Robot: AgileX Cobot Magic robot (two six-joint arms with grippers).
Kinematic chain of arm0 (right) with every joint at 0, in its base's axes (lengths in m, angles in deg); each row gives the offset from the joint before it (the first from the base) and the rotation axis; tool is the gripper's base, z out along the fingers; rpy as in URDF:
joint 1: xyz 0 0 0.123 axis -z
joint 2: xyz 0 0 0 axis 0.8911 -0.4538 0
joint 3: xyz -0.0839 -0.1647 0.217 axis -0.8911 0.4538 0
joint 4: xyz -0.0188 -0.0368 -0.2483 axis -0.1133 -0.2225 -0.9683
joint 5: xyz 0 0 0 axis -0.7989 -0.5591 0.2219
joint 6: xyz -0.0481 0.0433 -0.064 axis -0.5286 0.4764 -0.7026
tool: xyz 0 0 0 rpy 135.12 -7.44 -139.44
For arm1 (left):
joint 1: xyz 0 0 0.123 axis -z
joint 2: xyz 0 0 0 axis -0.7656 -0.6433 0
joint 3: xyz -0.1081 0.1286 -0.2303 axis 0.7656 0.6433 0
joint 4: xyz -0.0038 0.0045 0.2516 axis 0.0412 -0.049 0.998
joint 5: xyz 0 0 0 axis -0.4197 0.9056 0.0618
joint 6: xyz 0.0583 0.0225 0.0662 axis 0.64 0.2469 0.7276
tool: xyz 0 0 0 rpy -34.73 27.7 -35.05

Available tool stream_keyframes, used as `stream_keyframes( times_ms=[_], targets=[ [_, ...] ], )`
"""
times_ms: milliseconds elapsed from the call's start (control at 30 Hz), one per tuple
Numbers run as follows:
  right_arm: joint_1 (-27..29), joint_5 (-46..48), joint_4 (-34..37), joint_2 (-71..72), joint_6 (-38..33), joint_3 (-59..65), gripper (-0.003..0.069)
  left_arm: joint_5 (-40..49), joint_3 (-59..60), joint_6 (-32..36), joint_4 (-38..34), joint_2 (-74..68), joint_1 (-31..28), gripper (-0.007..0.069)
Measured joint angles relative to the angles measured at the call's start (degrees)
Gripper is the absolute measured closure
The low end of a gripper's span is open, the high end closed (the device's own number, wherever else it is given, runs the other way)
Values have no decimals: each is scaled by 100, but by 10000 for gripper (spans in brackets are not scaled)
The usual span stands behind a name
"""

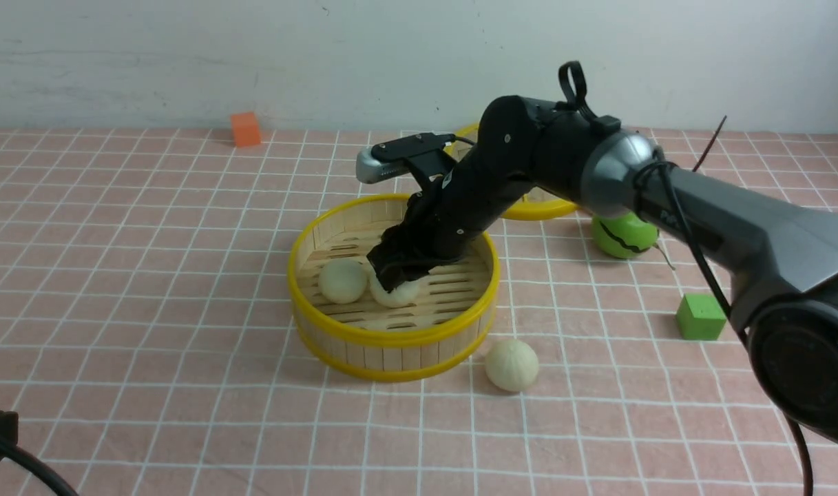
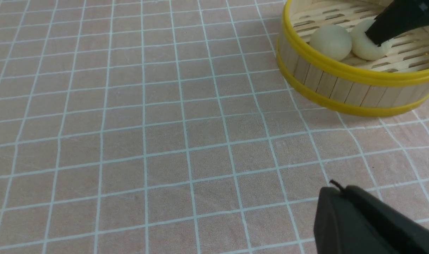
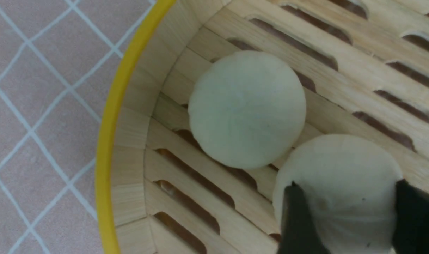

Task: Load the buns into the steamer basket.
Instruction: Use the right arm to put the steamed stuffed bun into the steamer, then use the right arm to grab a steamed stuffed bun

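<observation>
The steamer basket (image 1: 391,337) stands mid-table, a bamboo tub with yellow rims. Two cream buns lie side by side on its slotted floor: one bun (image 1: 343,280) sits free, the other bun (image 1: 399,294) lies under my right gripper (image 1: 394,272). In the right wrist view the gripper (image 3: 344,211) is open, its black fingers flanking that bun (image 3: 341,165), which rests on the slats beside the free bun (image 3: 247,107). A third bun (image 1: 512,365) lies on the cloth just right of the basket's front. My left gripper (image 2: 336,190) is shut and empty, high over the cloth, well short of the basket (image 2: 341,84).
A green striped ball (image 1: 622,235) and a green cube (image 1: 700,317) sit to the right. A flat yellow-rimmed disc (image 1: 536,207) lies behind the right arm. An orange cube (image 1: 245,129) is at the far left by the wall.
</observation>
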Motion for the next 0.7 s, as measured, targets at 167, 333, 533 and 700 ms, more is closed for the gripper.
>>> stream_keyframes(
  times_ms=[167, 333, 533, 700],
  targets=[
    [0, 87, -36, 364, 0, 0, 79, 0, 1, 0, 1, 0, 0, 638],
    [0, 571, -542, 1029, 64, -211, 62, 0, 1, 0, 6, 0, 0, 638],
    [45, 1806, -1342, 1794, 403, -183, 97, -68, 1, 0, 6, 0, 0, 638],
    [58, 1940, -1590, 1777, 723, 837, 99, -134, 1, -7, 6, 0, 0, 638]
  ],
)
